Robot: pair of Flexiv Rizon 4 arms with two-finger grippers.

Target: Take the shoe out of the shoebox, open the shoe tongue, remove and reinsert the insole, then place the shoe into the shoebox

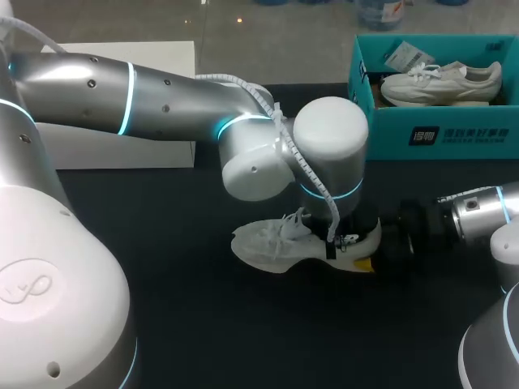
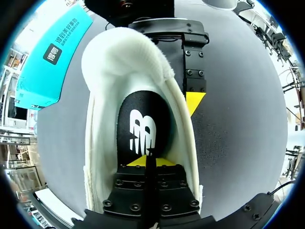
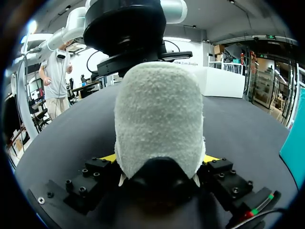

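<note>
On table (image 1: 162, 308) — shoe (image 1: 268, 243) crosswise, toe left; right pincer (image 3: 159, 162) clamps heel, left pincer (image 2: 147, 162) closed.

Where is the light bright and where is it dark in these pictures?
Head view: the left arm shines with glowing blue rings; the table is dark. Left wrist view: the shoe is bright, its insole dark. Right wrist view: the right pincer lies in the shoe's shade.

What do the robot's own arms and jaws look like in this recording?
Both the left arm and the right arm are rounded silver-grey tubes with white joint housings and glowing cyan rings. A white coiled cable runs along the left arm's wrist. The jaws are black bolted blocks ending in bright yellow tips.
</note>
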